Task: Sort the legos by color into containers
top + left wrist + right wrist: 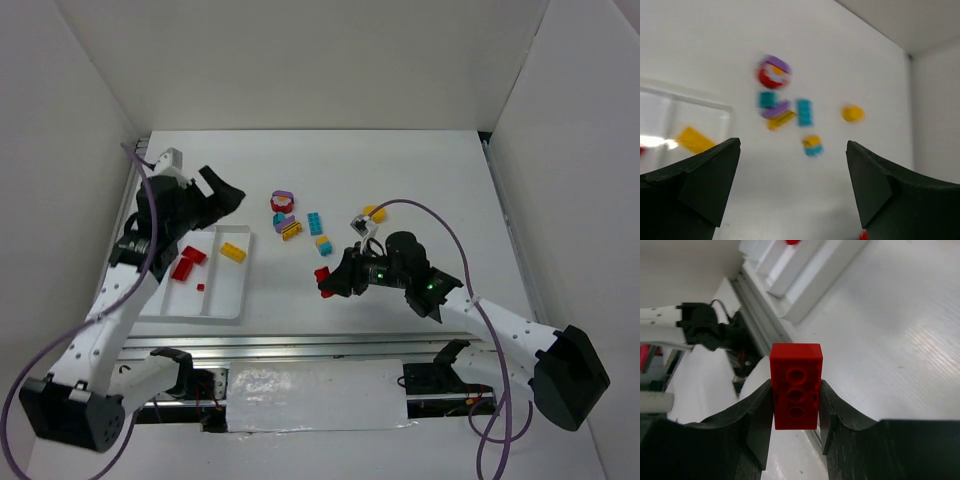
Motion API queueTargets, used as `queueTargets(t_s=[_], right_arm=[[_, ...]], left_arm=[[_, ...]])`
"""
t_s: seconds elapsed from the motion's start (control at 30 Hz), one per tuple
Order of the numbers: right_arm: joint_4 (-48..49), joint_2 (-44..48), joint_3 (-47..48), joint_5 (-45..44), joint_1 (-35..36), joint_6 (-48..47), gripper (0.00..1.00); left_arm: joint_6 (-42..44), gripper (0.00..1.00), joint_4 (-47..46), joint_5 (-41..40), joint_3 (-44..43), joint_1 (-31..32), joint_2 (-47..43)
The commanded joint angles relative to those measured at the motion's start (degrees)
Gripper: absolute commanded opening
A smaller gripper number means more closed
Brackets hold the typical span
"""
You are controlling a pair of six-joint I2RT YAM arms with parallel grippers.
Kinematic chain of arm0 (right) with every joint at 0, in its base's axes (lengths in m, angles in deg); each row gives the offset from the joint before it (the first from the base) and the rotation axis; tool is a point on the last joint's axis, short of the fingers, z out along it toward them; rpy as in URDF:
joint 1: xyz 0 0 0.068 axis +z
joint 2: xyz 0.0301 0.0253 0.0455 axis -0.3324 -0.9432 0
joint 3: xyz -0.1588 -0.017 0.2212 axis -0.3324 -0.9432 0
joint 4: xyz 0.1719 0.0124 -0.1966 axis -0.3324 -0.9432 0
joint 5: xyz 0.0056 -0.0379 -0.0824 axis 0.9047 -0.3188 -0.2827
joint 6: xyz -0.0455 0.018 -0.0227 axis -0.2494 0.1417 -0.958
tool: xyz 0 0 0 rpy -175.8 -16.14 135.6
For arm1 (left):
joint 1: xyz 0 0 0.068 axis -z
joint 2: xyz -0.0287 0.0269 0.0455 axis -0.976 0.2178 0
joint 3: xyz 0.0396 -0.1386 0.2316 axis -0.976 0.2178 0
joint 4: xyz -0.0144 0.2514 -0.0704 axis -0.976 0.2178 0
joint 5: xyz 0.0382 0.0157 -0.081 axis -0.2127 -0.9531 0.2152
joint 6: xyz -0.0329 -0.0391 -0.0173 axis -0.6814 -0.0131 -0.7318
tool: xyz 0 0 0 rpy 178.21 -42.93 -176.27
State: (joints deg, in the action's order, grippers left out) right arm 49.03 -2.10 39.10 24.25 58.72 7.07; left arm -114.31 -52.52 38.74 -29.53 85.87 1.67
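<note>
My right gripper (330, 280) is shut on a red brick (796, 386), held above the table to the right of the white tray (235, 300); the brick shows in the top view (322, 274) too. The tray holds red bricks (187, 262) in one compartment and a yellow brick (233, 252) in another. My left gripper (225, 190) is open and empty above the tray's far end. Loose legos lie mid-table: a purple-and-red rounded piece (283, 201), a teal brick (315, 222), a yellow-and-teal piece (323, 244) and a yellow rounded piece (374, 212).
A metal rail (300, 345) runs along the table's near edge, with white tape in front of it. White walls enclose the table on three sides. A purple cable (440, 215) loops over the right arm.
</note>
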Motion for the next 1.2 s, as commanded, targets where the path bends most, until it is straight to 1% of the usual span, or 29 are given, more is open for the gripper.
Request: queueTargets(t_s=[0.0,0.03,0.07,0.1,0.13,0.17,0.2,0.23,0.3,0.33,0.4,0.53,0.73,0.87,0.97,1.0,1.07,1.13,1.17], right_arm=[[9.21,2.49,-0.64,11.31,1.29,-0.55,0.00],[9.82,2.58,-0.55,12.21,1.56,-0.29,0.00],[10.44,2.58,-0.46,13.00,2.60,-0.46,0.00],[12.10,3.19,-0.81,13.79,3.31,-0.55,0.00],[13.59,3.63,-1.16,15.45,3.75,-0.38,0.00],[17.00,4.24,-1.69,16.43,4.80,-0.29,0.00],[18.43,5.55,-2.65,17.31,5.59,-0.20,0.00],[19.57,6.35,-3.09,16.97,6.12,-0.02,0.00],[19.15,8.90,-2.93,13.99,8.66,-1.16,0.00],[18.45,9.69,-2.66,11.45,9.46,-1.69,0.00],[17.83,10.75,-1.26,10.55,11.66,-2.22,0.00],[17.83,8.48,2.51,9.67,14.21,-1.52,0.00],[18.79,5.13,6.12,8.35,17.11,-1.60,0.00],[19.50,3.81,7.53,7.48,17.91,-1.78,0.00],[19.15,2.14,9.20,6.33,18.00,-1.87,0.00],[19.06,1.70,9.64,5.89,17.99,-1.96,0.00],[18.62,0.73,10.70,5.71,18.08,-2.22,0.00],[18.44,-0.06,11.66,5.63,18.08,-2.31,0.00],[18.27,-0.23,11.93,5.54,18.00,-2.39,0.00]], left_arm=[[6.16,1.00,-16.81,32.64,10.25,3.49,-8.23],[5.45,1.00,-19.30,40.96,14.28,6.72,-12.16],[4.92,0.99,-21.94,44.09,15.63,8.50,-14.12],[3.44,0.99,-23.71,45.94,18.25,10.34,-15.96],[2.90,1.00,-27.12,47.01,19.50,14.19,-19.90],[1.94,1.00,-28.54,47.98,20.64,15.97,-21.94],[1.58,0.99,-29.43,47.98,21.87,17.46,-23.61],[1.49,1.00,-29.52,48.16,22.05,19.66,-26.32],[0.18,1.00,-29.79,49.39,22.67,21.69,-29.15],[-0.70,1.00,-31.09,50.35,23.11,21.96,-29.77],[-3.08,1.00,-33.30,51.67,24.69,23.10,-31.27],[-2.73,0.99,-32.61,50.28,25.57,24.33,-33.12],[-0.45,0.97,-29.62,47.81,24.61,24.69,-31.80],[-0.88,0.96,-30.05,47.72,24.69,25.04,-30.22],[-1.59,0.92,-31.98,48.95,24.96,25.39,-29.34],[-1.41,0.85,-32.16,49.04,24.87,25.48,-29.34],[-1.32,0.79,-31.81,48.78,24.69,25.57,-28.99],[-1.06,0.78,-31.37,48.60,24.78,25.65,-28.90],[-0.97,0.75,-31.28,48.60,24.78,25.57,-28.73]])
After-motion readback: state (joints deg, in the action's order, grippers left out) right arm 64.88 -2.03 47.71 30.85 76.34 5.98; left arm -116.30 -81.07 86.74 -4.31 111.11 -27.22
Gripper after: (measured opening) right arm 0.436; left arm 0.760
